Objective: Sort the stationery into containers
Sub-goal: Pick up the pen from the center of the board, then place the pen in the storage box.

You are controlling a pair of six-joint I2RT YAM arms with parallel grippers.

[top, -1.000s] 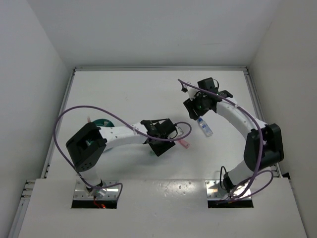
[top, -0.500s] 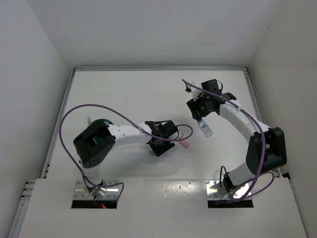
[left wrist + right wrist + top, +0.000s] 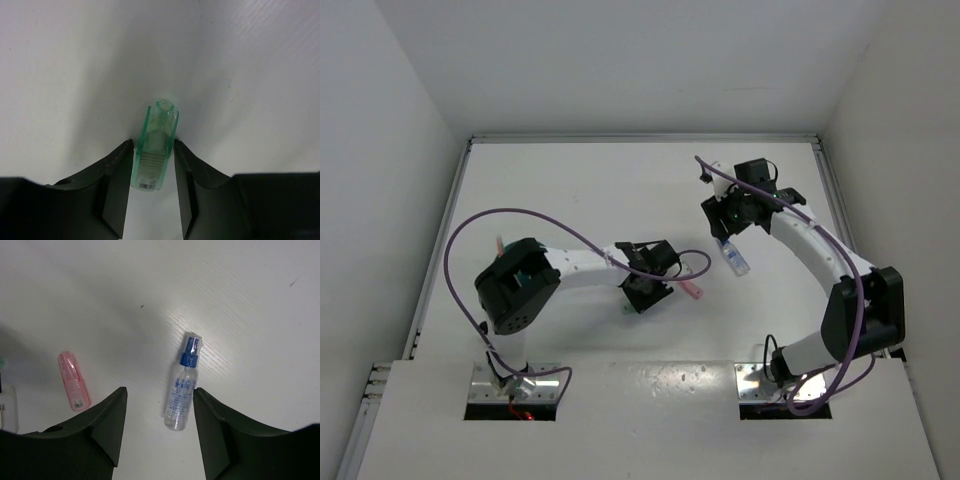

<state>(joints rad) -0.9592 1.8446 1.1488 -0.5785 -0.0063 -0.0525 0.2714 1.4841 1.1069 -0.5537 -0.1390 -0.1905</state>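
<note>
Left gripper (image 3: 153,144) is low on the table (image 3: 580,190), near-centre and slightly left. A green item (image 3: 157,129), translucent with a white label, lies flat between its fingers (image 3: 117,182). Fingers are partly open and sit tight to both sides of it, at contact or a hair off. Can't tell whether it's actually clamped, and the green item looks to be resting on the surface. Its far end pokes out past the fingertips. Pink item (image 3: 692,291) of the same stubby shape lies on the table just right of the left gripper, untouched. Right gripper (image 3: 159,391) is right of centre and further back, fingers spread about halfway, holding nothing. It hangs above the clear bottle (image 3: 181,392), which lies flat and shows in the gap between its fingers in the wrist view, blue cap (image 3: 189,353) at the top of that view. In the top view the bottle sits just near-side of the right gripper, apart from the pink item. Teal cup (image 3: 528,256) is on the left side, mostly hidden behind the left arm's elbow, well apart from all three items.
</note>
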